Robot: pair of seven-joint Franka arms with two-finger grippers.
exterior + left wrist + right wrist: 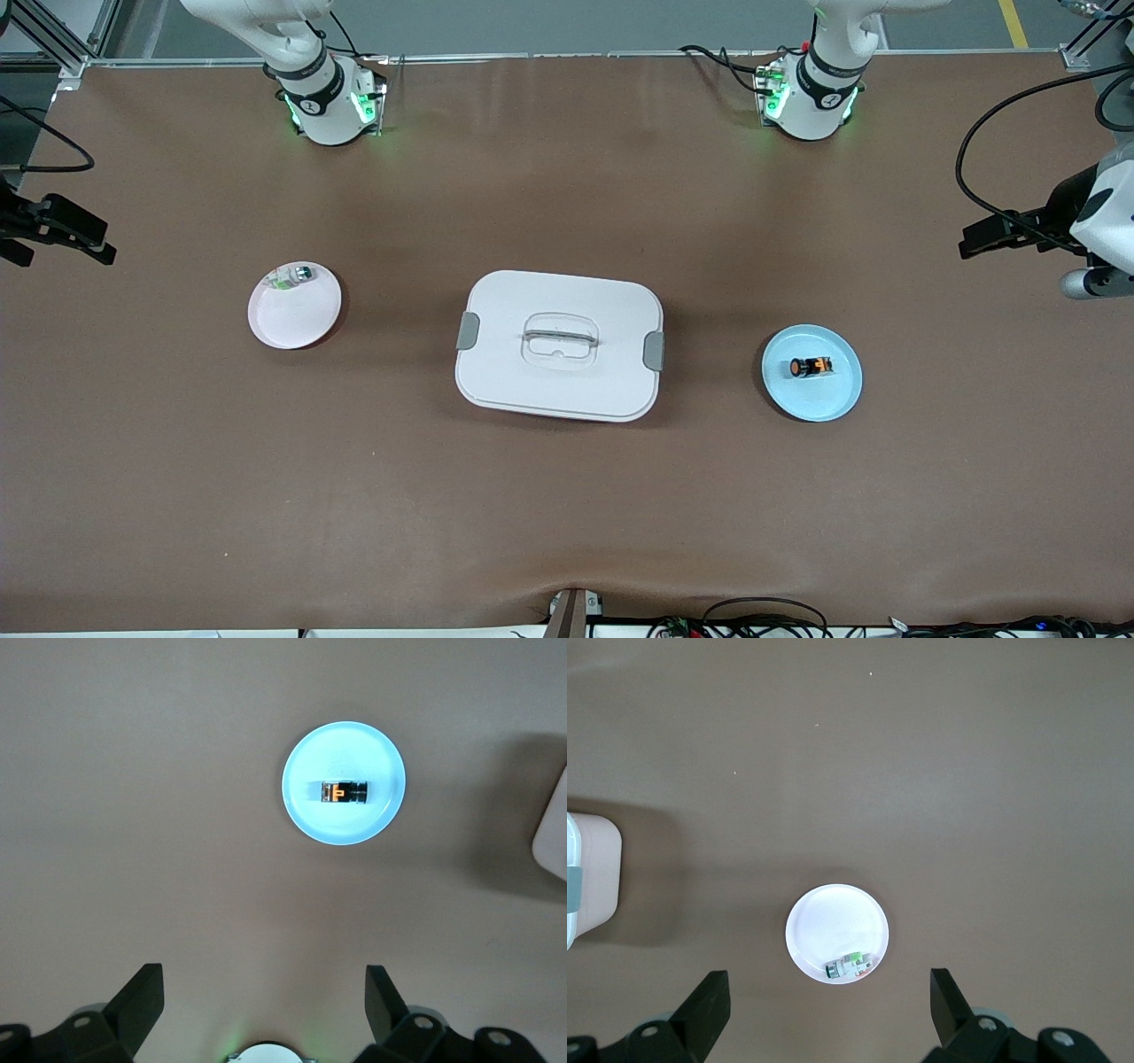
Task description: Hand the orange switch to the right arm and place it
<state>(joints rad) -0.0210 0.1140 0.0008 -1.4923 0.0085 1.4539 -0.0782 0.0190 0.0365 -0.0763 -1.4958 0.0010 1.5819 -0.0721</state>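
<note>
The orange switch (pixel 811 366) lies on its side on a light blue plate (pixel 837 400) toward the left arm's end of the table. The left wrist view looks down on the switch (pixel 344 793) and its plate (pixel 306 819). My left gripper (pixel 970 241) hangs open and empty, high over the table's end past that plate; its fingers (pixel 142 992) are spread wide around the left gripper (pixel 263 976). The right arm's gripper (pixel 106 246) also hangs open and empty, over the table's other end, and shows as the right gripper (pixel 829 976).
A white lidded box (pixel 560 346) with grey clips stands mid-table between the plates. A pale pink plate (pixel 297 323) toward the right arm's end carries a small clear, green and silver part (pixel 292 276), seen also as the part (pixel 850 967).
</note>
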